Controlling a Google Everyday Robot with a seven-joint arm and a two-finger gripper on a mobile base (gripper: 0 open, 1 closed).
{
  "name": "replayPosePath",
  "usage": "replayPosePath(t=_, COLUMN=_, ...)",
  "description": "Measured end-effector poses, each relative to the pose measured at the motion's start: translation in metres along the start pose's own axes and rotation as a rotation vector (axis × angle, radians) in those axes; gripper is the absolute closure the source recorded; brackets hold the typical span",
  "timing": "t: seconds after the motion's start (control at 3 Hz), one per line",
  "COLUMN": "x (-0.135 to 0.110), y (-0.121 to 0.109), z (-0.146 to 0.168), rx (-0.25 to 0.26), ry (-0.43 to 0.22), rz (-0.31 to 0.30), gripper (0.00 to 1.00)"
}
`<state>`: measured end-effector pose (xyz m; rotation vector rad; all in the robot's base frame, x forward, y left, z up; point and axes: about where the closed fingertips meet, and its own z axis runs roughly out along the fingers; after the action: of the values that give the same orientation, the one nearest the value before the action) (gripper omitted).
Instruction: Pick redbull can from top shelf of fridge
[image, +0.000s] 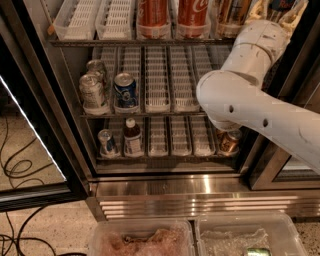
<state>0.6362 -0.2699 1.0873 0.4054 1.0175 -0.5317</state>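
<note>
**Gripper up at the top shelf's right end, can not yet out**

The gripper (276, 11) sits at the upper edge of view, at the far right of the top shelf (125, 43); whether it is open or closed I cannot tell. Right at it shows a sliver of dark blue, probably the redbull can (281, 3), mostly cut off, no lid visible. Left of the gripper stand two Coca-Cola cans (192, 15); well below-left, a squat blue can (125, 90). I'd judge the reach made; lifting it clear of the fridge (200, 192) remains.
</note>
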Motion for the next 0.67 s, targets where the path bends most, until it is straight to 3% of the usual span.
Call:
replayPosePath(t=0.33, x=0.0002, y=0.0001, z=0.0003, rx=-0.011, ry=0.003, rz=-0.004, gripper=0.62)
replayPosePath(t=0.67, x=0.0001, y=0.0, z=0.0003, rx=-0.011, ry=0.003, rz=-0.004, gripper=0.47)
